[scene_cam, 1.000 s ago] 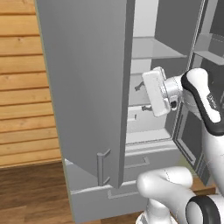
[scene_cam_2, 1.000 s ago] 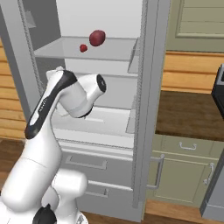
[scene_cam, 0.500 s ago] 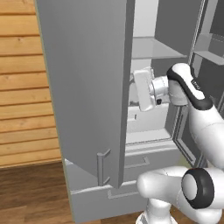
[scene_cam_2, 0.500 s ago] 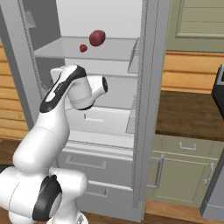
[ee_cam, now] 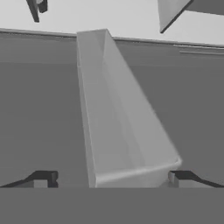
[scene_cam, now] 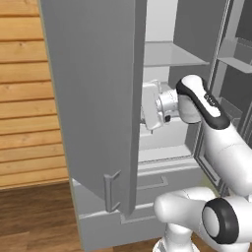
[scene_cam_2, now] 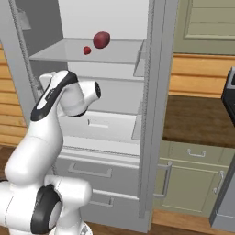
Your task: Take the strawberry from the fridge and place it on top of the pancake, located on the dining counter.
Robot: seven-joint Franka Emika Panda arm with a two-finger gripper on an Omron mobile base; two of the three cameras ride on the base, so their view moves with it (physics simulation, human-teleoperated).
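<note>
The fridge stands with its doors open. On its upper glass shelf lies a larger dark red item, and the small red strawberry sits just left of it. My gripper is inside the fridge, well below that shelf and half hidden behind the edge of the left door. In the hand view the gripper is open with nothing held, facing a pale grey door bin right up close. The pancake and the dining counter are out of view.
Two fridge drawers sit below the open compartment. The right door's shelves stand close beside my arm. Green-grey cabinets under a dark brown worktop lie to the right. A wooden plank wall is on the left.
My arm has swung left inside the fridge, carrying the hand behind the left door's edge. The jaws stay open and the red items on the shelf have not moved.
</note>
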